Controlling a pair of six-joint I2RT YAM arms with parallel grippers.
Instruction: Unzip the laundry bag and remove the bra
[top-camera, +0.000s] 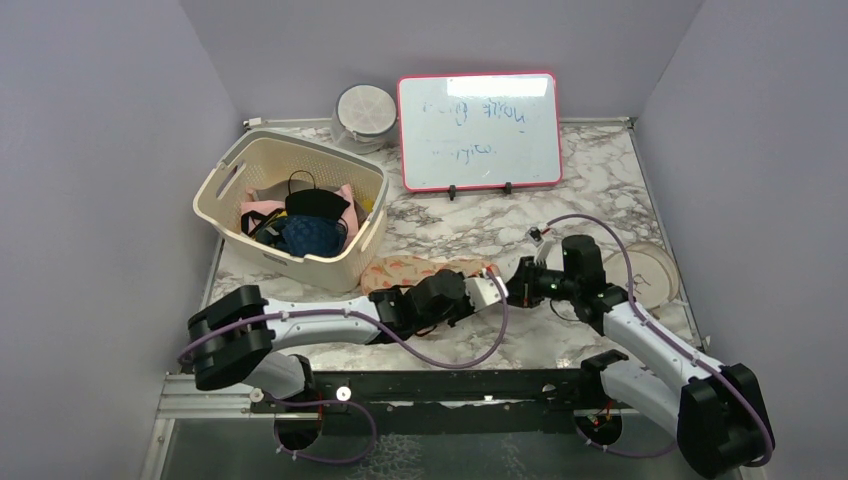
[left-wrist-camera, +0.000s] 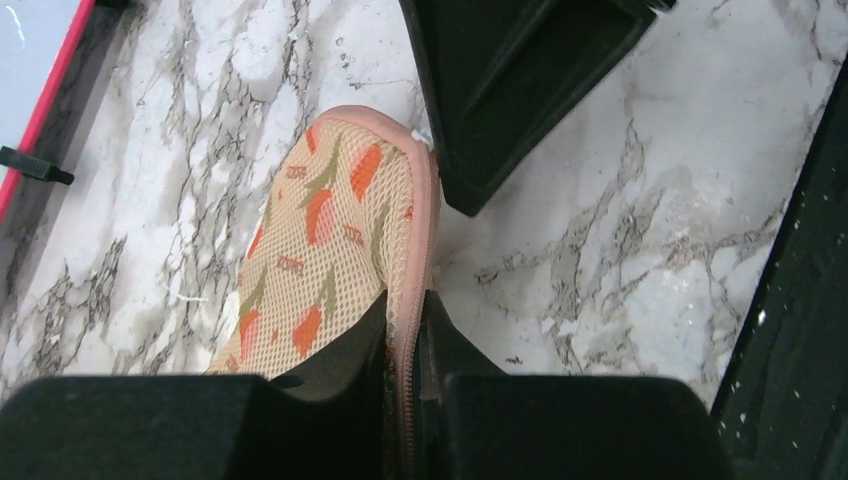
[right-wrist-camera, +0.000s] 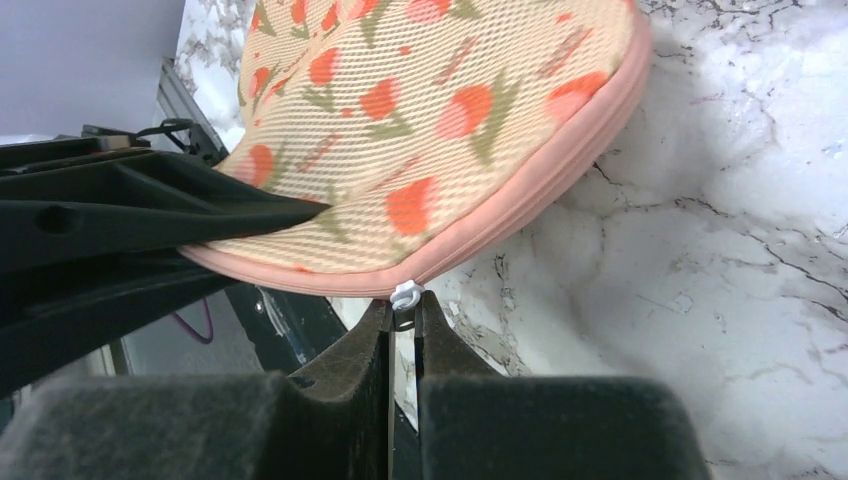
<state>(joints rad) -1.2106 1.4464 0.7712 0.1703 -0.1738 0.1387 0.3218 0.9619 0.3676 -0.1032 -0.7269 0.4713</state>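
**Desk:** Where is the laundry bag for you?

**Operator:** I see the laundry bag (top-camera: 420, 271) with its right end held up off the counter, around the middle, a little toward the near edge. Its left end sits just beside the cream basket (top-camera: 225, 180), which stands toward the far-left corner. A blue garment (top-camera: 308, 237) and something black (top-camera: 316, 203) lie in that basket.

**Desk:** And your tools?

**Operator:** Both meet at the bag's right end. My left tool (left-wrist-camera: 405, 320) is nearly closed and pinches the pink trim, with the printed mesh on one side of the fingers and marble on the other. My right tool (right-wrist-camera: 405, 318) is clamped narrow on the small white zipper pull (right-wrist-camera: 406, 295), which sits at the bag's rounded pink edge. From the right wrist I see the left tool's dark finger pressed onto the top of the bag.

**Desk:** Is the zip open?

**Operator:** Along the stretch I can see, the pink seam looks closed. I cannot tell about the rest.

**Desk:** The bra?

**Operator:** I cannot make it out in any view.

**Desk:** Anything else around?

**Operator:** A red-framed whiteboard (top-camera: 478, 130) leans at the far edge, and a round tan disc (top-camera: 652, 272) lies by the right edge.
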